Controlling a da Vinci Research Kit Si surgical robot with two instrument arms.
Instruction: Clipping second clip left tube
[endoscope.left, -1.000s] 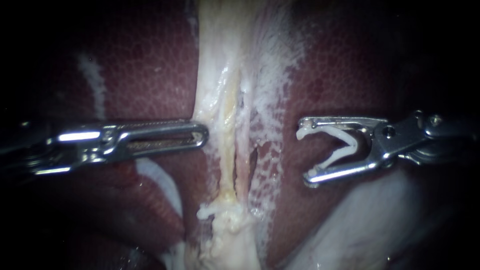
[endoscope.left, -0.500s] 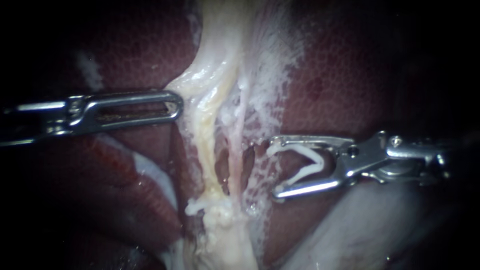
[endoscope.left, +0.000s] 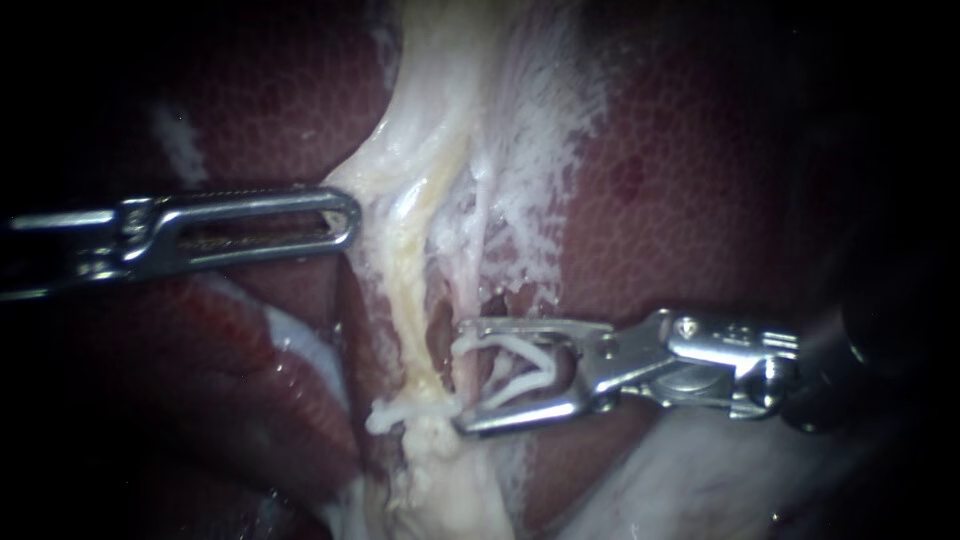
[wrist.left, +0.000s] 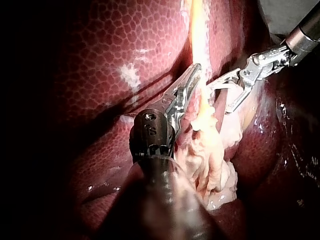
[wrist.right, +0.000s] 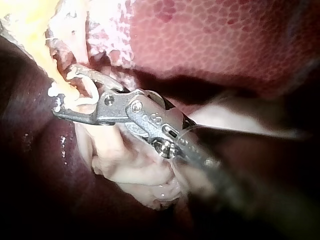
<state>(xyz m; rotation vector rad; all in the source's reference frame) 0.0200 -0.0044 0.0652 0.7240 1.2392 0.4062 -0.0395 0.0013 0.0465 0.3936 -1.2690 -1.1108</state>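
In the endoscope view the left instrument (endoscope.left: 338, 216) came in level from the left. Its slotted jaws lay together on the edge of the pale band of tissue (endoscope.left: 440, 120) that ran down over the liver (endoscope.left: 680, 180). The band was drawn sideways into a peak at the jaw tips, so they were closed on it. The left tube (endoscope.left: 405, 290), a yellowish strand, ran down from that peak to a seated clip (endoscope.left: 400, 412), white, lying across its lower end.

The right instrument (endoscope.left: 462, 378) entered lower down from the right. Its jaws were spread and gripped an open clip (endoscope.left: 520, 365), a white V with one arm against each jaw. The tips lay just beside the left tube, the upper one above the seated clip and the lower one about level with it. This view did not settle whether the tube was inside the mouth.

The right wrist view added that: yellowish tissue sat between the tips of the right instrument (wrist.right: 64, 91), at the mouth of the open clip (wrist.right: 85, 97).

The left wrist view alone showed the left instrument (wrist.left: 192, 75) from the side, with no gap between its jaws. The right instrument (wrist.left: 221, 97) was close beside it across the pale strand
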